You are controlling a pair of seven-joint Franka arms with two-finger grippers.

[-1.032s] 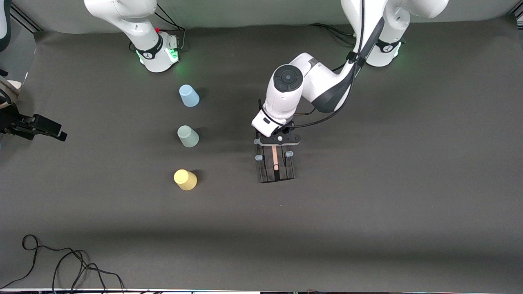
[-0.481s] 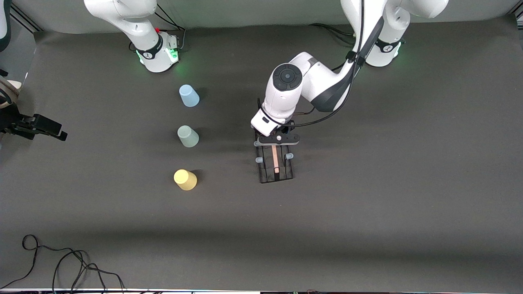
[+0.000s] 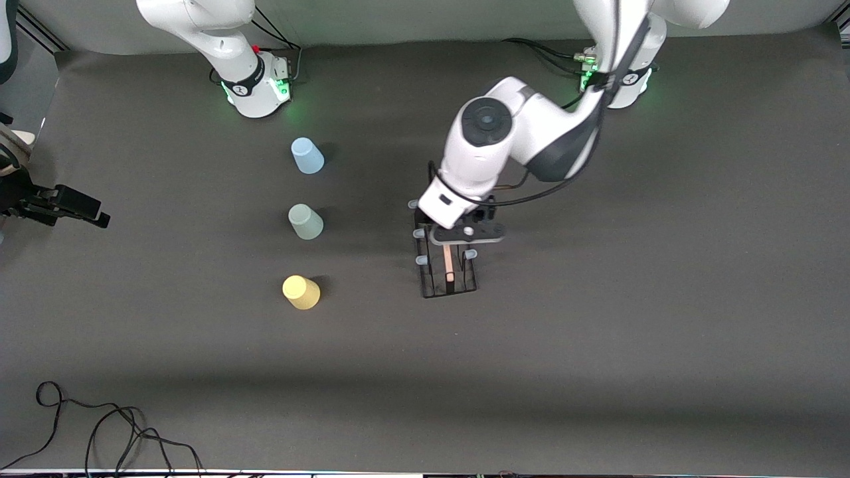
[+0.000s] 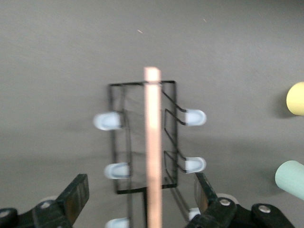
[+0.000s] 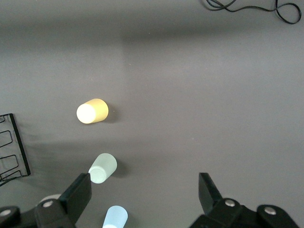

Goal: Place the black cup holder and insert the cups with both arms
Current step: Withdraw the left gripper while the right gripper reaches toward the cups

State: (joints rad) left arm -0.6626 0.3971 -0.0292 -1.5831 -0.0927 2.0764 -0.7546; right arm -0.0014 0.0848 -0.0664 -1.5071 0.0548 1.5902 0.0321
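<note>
The black cup holder [image 3: 450,275] stands on the table, wooden handle [image 4: 153,142] on top, pale-capped pegs at both sides. My left gripper [image 3: 467,232] is open just above it, and in the left wrist view [image 4: 140,194] its fingers straddle the handle without touching. The light blue cup [image 3: 307,156], the grey-green cup [image 3: 305,222] and the yellow cup [image 3: 301,292] stand upside down in a row toward the right arm's end. My right gripper [image 5: 145,192] is open and empty, high over the blue cup [image 5: 115,217], and at the left edge of the front view.
A black cable [image 3: 99,425] lies coiled near the table's front edge at the right arm's end. Both arm bases stand along the table's back edge.
My left gripper has risen off the cup holder and shifted slightly toward the left arm's end. The holder and the cups have stayed put.
</note>
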